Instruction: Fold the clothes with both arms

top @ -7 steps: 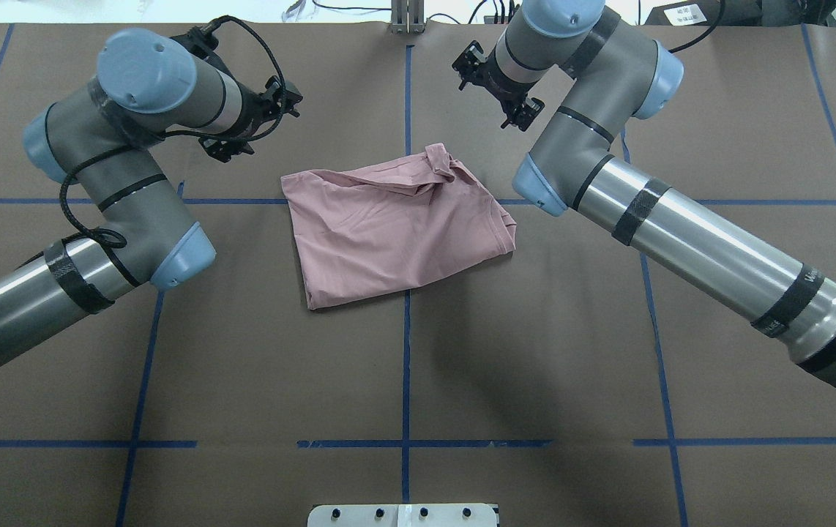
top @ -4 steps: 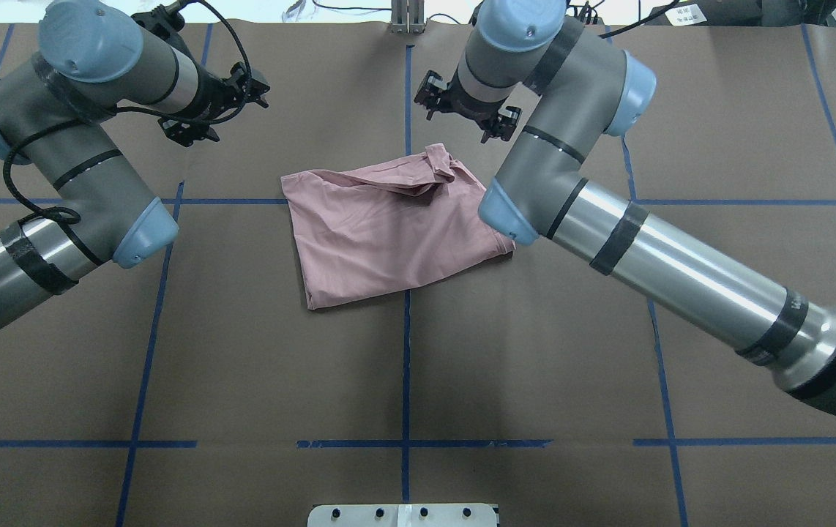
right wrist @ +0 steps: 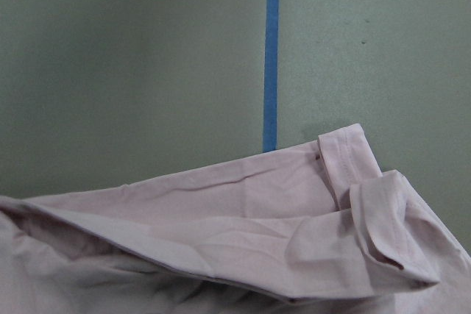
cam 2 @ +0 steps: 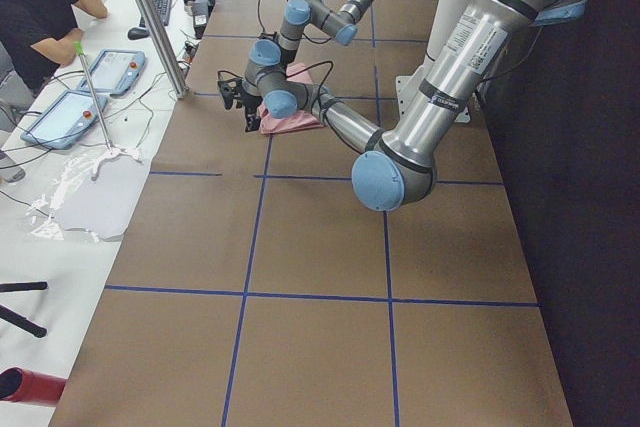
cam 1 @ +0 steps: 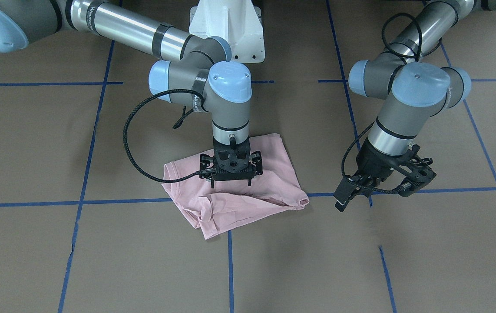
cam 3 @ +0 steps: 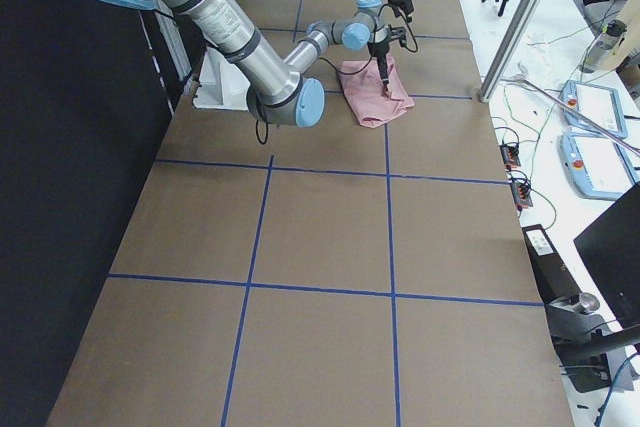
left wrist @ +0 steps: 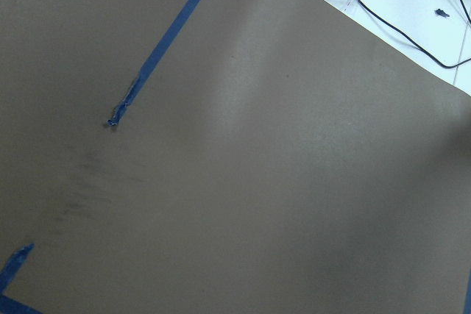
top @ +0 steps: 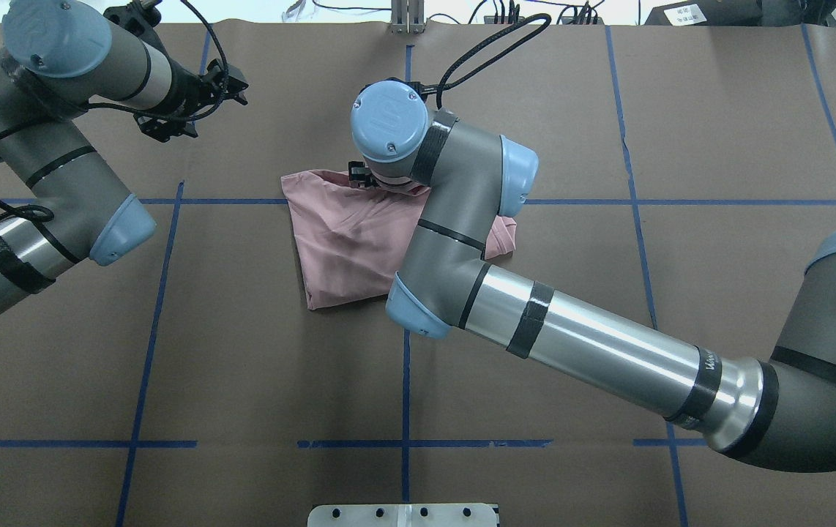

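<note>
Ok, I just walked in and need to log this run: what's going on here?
A two-armed robot is folding a pink T-shirt that lies partly folded on the brown table. The right end effector points straight down over the shirt, open; whether it touches the cloth is unclear. The left end effector, also open, hangs over bare table off to the side, holding nothing.

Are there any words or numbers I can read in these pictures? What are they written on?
Nothing here reads clearly.
On the right arm: lettering at the end of its silver tube, too small to read.
On the white label beyond the table's far edge: blurred, unreadable.
On the T-shirt: no print or words showing, only plain pink cloth.
</note>
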Motion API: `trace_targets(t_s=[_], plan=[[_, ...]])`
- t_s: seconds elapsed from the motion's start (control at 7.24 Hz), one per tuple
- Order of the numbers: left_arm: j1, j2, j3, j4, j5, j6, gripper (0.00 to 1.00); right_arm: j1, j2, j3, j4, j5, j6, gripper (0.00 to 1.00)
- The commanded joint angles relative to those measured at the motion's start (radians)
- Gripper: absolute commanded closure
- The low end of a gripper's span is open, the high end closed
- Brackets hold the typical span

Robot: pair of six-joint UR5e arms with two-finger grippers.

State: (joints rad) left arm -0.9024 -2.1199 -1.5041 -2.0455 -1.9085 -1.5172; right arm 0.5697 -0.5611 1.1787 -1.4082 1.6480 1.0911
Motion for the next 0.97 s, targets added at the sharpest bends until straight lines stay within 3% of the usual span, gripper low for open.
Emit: trace_targets(t_s=[0.0, 0.41, 0.83], plan=[[-0.004, 0.009, -0.013, 0.001, -0.015, 0.009, 0.0, -0.007, 0.047, -0.124, -0.006, -0.042, -0.12, 0.0], [-0.012, 0.018, -0.019, 0.001, -0.043, 0.008, 0.0, 0.018, 0.056, -0.165, -0.038, -0.05, -0.229, 0.0], [-0.012, 0.04, -0.053, 0.002, -0.043, -0.001, 0.0, 0.128, 0.052, -0.194, -0.029, -0.057, -0.339, 0.0]])
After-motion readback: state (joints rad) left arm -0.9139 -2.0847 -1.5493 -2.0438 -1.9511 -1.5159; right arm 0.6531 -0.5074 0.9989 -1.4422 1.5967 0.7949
